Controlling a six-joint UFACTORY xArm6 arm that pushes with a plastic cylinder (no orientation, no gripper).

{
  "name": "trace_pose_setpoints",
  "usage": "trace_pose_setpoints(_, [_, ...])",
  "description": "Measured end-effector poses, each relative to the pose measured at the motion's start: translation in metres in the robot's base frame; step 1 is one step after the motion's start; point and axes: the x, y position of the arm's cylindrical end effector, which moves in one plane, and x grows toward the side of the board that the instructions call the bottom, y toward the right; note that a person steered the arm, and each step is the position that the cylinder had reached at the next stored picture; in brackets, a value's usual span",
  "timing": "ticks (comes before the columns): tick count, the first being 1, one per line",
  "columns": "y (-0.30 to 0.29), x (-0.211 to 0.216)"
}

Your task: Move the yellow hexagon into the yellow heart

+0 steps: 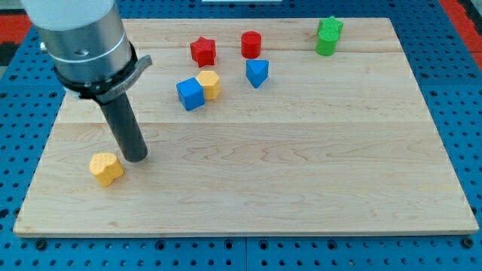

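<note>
Wooden tabletop (301,188), my tip (137,158) just right of yellow heart (106,168), yellow hexagon (209,84) touching blue cube (190,94), red star (202,51), green blocks (328,36) at top right.

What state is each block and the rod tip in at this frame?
my tip: on the board, just right of the yellow heart
yellow heart: alone, lower left
yellow hexagon: touching the blue cube
blue cube: against the hexagon
blue block: apart
red star: apart
red cylinder: upright
green blocks: together, top right

You see a light wood tabletop (301,188) with two yellow blocks (106,168), two red, two blue. Two green blocks (328,36) too.
</note>
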Motion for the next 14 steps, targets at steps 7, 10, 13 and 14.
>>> trace_pose_setpoints(7, [0.087, -0.160])
trace_pose_setpoints(10, [0.004, -0.119])
trace_pose_setpoints(13, [-0.045, -0.083])
trace_pose_setpoints(14, [-0.047, -0.049])
